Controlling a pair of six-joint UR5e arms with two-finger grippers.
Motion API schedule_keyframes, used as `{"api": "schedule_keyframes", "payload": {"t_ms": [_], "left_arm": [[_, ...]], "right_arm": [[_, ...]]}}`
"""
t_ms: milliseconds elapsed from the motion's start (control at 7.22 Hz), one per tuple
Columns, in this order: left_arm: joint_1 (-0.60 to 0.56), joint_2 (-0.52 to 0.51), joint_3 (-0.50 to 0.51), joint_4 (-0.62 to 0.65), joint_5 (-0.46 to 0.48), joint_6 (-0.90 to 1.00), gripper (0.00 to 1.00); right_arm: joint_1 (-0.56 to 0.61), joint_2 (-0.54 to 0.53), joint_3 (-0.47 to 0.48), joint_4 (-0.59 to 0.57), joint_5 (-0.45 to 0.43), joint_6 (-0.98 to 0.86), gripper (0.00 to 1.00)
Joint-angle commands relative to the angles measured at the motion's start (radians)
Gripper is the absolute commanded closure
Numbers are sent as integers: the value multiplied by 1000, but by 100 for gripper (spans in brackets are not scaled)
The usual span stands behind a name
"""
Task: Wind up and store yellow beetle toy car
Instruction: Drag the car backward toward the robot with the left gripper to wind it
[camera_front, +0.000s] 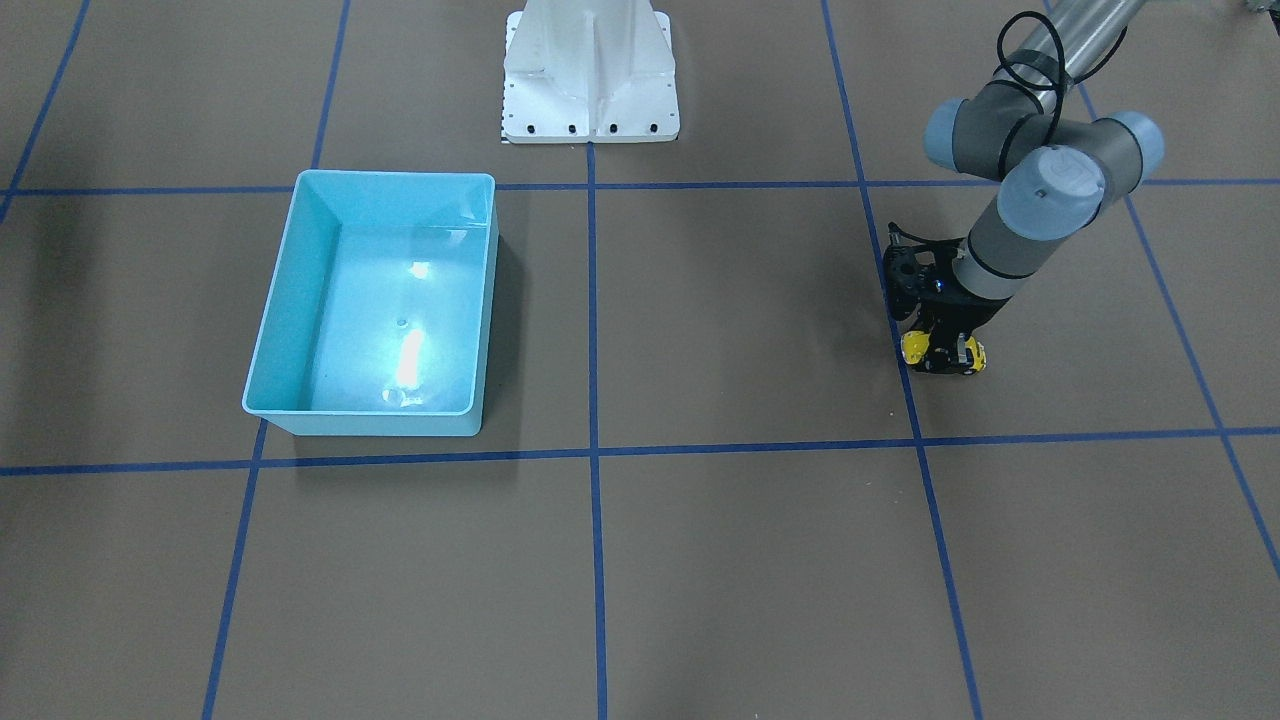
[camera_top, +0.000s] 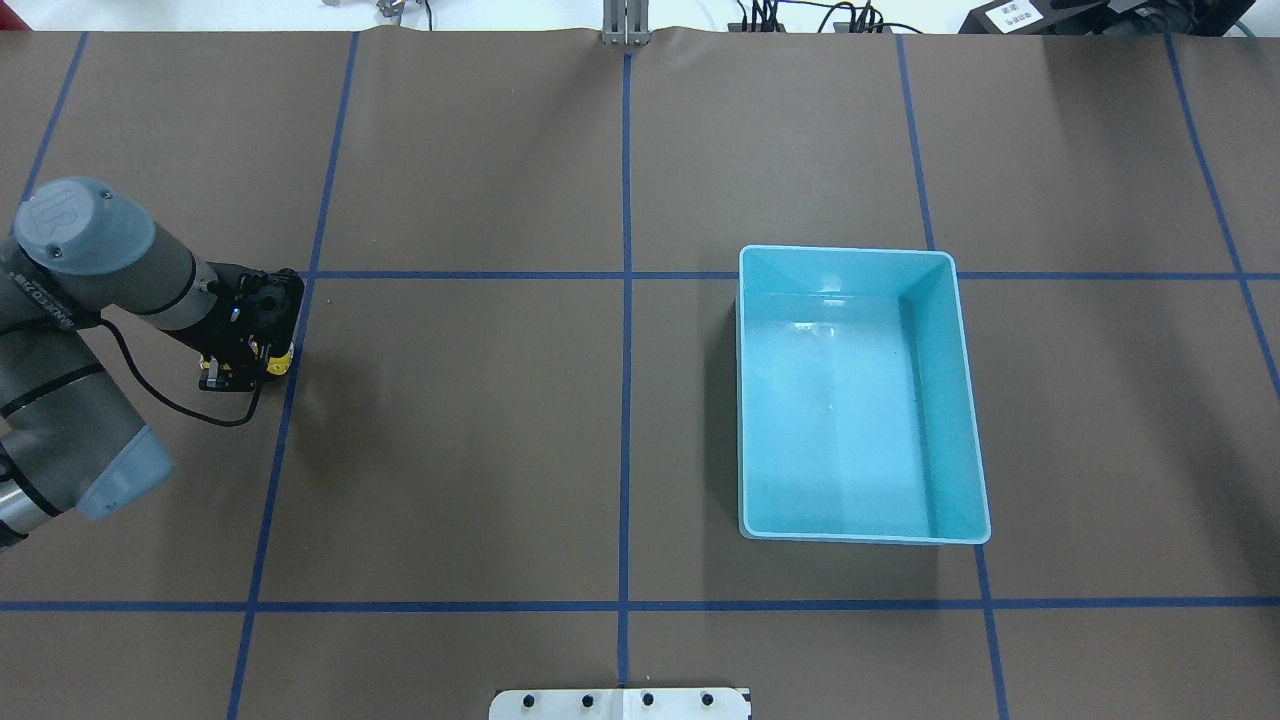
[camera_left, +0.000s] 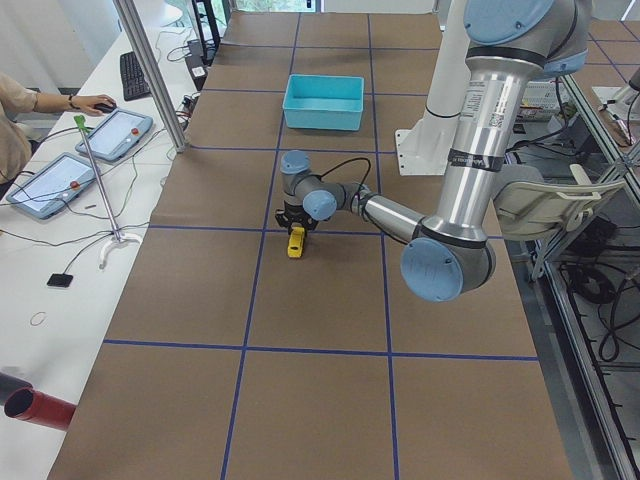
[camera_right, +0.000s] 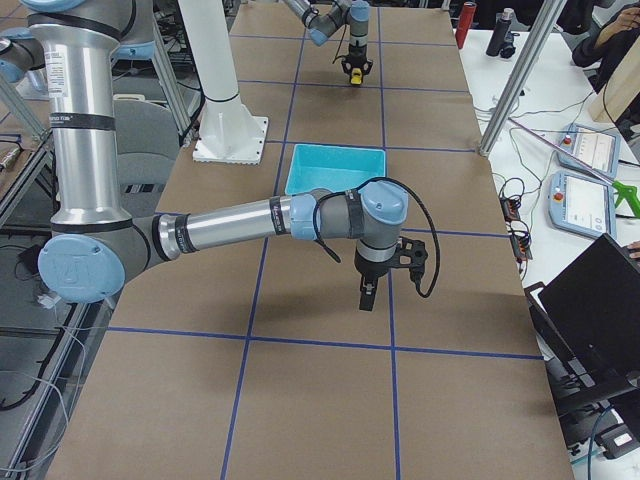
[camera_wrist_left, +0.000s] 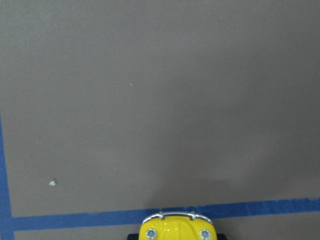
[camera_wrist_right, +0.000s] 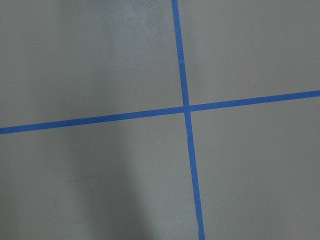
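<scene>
The yellow beetle toy car (camera_front: 915, 347) is tiny and glossy and sits between the fingers of my left gripper (camera_front: 942, 352), low at the table surface beside a blue tape line. The left gripper is shut on it. The car also shows under the gripper in the overhead view (camera_top: 281, 361), in the exterior left view (camera_left: 296, 243), and at the bottom edge of the left wrist view (camera_wrist_left: 176, 229). My right gripper (camera_right: 367, 296) shows only in the exterior right view, pointing down above bare table. It is open.
The light blue bin (camera_top: 845, 251) stands empty on the robot's right half of the table, far from the car; it also shows in the front view (camera_front: 395, 177). The white robot base (camera_front: 590, 70) is at the table's near edge. Blue tape lines grid the brown surface.
</scene>
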Motion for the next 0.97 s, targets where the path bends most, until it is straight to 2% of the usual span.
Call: {"api": "schedule_keyframes", "payload": {"t_ms": [0, 831], "left_arm": [[-13, 17, -1, -3, -14, 30, 100], [-20, 57, 10, -68, -21, 31, 100]], "right_arm": [[-6, 0, 0, 0, -1, 0, 0], [-16, 6, 0, 2, -1, 0, 0]]}}
